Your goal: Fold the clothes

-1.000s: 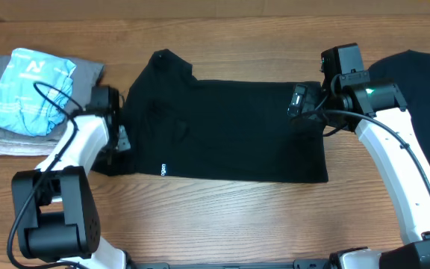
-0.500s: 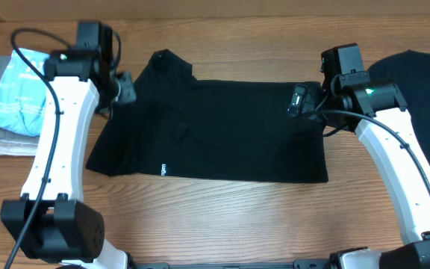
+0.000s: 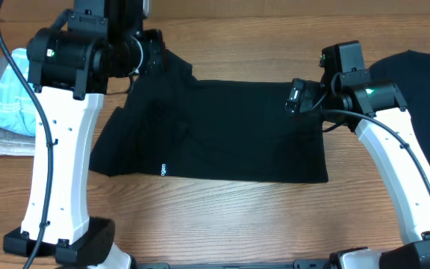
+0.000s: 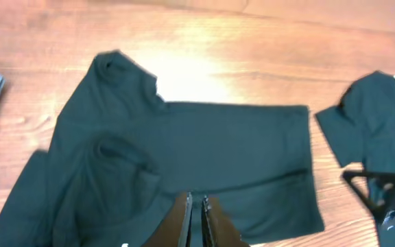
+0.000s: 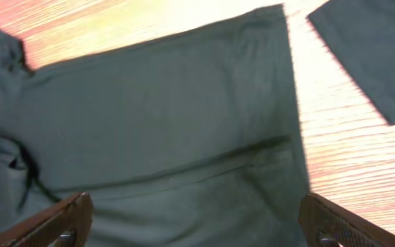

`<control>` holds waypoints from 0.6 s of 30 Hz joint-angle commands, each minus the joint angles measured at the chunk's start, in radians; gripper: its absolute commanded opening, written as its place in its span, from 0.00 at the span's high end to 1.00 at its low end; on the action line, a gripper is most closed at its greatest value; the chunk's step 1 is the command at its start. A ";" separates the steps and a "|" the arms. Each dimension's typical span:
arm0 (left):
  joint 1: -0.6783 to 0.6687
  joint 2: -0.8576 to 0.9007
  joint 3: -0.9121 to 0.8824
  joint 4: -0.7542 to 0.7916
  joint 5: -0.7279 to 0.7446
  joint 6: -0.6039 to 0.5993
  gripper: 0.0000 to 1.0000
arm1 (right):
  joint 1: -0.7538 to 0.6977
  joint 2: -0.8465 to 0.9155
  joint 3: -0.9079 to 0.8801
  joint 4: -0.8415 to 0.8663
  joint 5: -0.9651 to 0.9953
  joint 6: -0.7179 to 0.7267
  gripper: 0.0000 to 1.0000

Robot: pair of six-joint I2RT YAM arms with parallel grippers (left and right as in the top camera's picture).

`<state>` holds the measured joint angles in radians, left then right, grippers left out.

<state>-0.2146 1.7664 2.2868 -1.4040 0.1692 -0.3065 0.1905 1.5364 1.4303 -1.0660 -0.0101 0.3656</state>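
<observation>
While the left claw (image 4: pixel 196 206) hangs high over the far-left part of the desk (image 3: pixel 222 217), its fingers pressed almost together and pinching nothing, the right claw (image 3: pixel 298 96) hovers spread wide above the hem end of the black T-shirt (image 3: pixel 222 134). That shirt lies mid-desk, only its near side turned in. A first fold looks done, though one sleeve bunches out toward the far edge. The far side's fold and the crosswise folds are left. A second black shirt (image 3: pixel 416 71) lies unfolded at the far-right corner and a folded pile (image 3: pixel 21 97) sits at the left edge, so the job looks roughly midway.
</observation>
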 commanded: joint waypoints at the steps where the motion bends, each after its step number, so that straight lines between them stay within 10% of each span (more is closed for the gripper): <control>1: 0.004 0.133 0.120 -0.042 0.013 0.038 0.90 | -0.002 0.003 0.006 -0.017 -0.074 -0.019 0.00; 18: 0.090 0.590 0.352 0.073 -0.161 0.169 0.82 | -0.062 0.201 0.237 0.074 -0.058 -0.162 0.18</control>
<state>-0.1493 2.3272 2.6003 -1.3308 0.0982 -0.1932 0.1497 1.6287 1.6630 -1.0130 -0.0849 0.2497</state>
